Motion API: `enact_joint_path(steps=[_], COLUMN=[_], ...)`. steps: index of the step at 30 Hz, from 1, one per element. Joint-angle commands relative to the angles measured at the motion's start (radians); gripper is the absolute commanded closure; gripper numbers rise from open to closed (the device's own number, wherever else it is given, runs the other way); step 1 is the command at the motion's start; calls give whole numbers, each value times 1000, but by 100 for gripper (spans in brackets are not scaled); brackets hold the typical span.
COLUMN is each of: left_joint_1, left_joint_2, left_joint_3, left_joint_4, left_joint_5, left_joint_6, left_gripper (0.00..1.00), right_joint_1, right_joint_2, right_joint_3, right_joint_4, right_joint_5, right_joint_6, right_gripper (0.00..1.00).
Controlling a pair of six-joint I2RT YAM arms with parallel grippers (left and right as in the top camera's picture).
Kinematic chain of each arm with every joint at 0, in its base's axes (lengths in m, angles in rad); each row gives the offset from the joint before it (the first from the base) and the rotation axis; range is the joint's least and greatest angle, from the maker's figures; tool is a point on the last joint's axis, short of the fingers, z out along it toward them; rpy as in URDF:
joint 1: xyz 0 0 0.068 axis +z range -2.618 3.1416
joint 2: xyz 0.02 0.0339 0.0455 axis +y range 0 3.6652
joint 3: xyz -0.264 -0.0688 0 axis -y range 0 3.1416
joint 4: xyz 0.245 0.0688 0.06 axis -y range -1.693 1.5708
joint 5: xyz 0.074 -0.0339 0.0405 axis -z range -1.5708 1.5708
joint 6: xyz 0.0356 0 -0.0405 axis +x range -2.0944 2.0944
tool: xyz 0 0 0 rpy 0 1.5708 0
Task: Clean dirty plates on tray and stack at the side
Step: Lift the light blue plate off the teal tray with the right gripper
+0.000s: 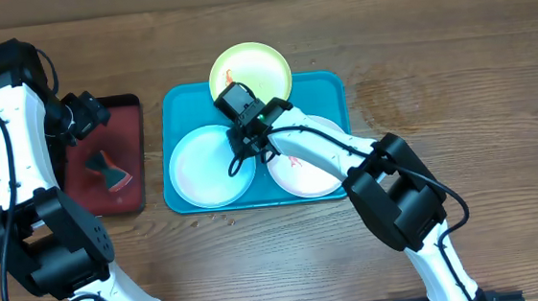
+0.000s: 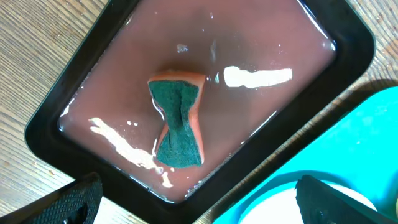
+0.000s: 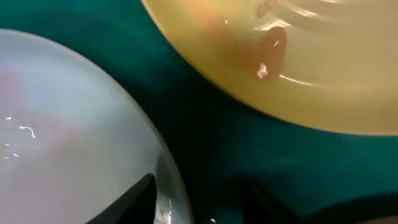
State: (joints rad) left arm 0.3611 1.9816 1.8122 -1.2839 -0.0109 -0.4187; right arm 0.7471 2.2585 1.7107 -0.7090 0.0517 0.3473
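Right gripper: jaws parted, nothing held. It hangs low astride the light blue plate's rim, with one finger over the plate and one outside it. Judgement: it is placed there to reach a plate's edge.

Left gripper: jaws wide apart, empty, above the sponge. The sponge lies green side up in the wet dark red tray, pinched at its waist, with its long axis running between the two fingers' line and the tray's far end. Judgement: this pose suits a descent onto the sponge, which has not yet been picked up.

All three plates lie face up. The yellow-green one overhangs the teal tray's far rim. The light blue one and the white plate sit side by side along the near rim, and the white plate shows red smears. Being round, the plates have no long axis. The teal tray's long axis runs left to right across the table. No plates are stacked at the side.
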Motion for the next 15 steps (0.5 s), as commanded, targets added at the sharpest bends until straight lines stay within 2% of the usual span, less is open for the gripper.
enact_joint_path(steps=[1, 2, 4, 5, 15], left_joint_1=[5, 5, 5, 5, 5], left_joint_2=[-3, -3, -3, -3, -3], left_joint_3=[10, 10, 10, 10, 10], left_joint_4=[-1, -1, -1, -1, 2], left_joint_5=[11, 11, 11, 11, 11], left_joint_6=[4, 4, 4, 4, 4], left_gripper=[0, 0, 0, 0, 0], right_joint_1=[5, 5, 5, 5, 11], right_joint_2=[14, 14, 14, 14, -29], right_joint_3=[-3, -3, 0, 6, 192], right_joint_4=[-10, -11, -16, -26, -243], right_joint_5=[-5, -6, -14, -21, 56], right_joint_6=[8, 9, 24, 24, 18], right_gripper=[67, 74, 93, 96, 96])
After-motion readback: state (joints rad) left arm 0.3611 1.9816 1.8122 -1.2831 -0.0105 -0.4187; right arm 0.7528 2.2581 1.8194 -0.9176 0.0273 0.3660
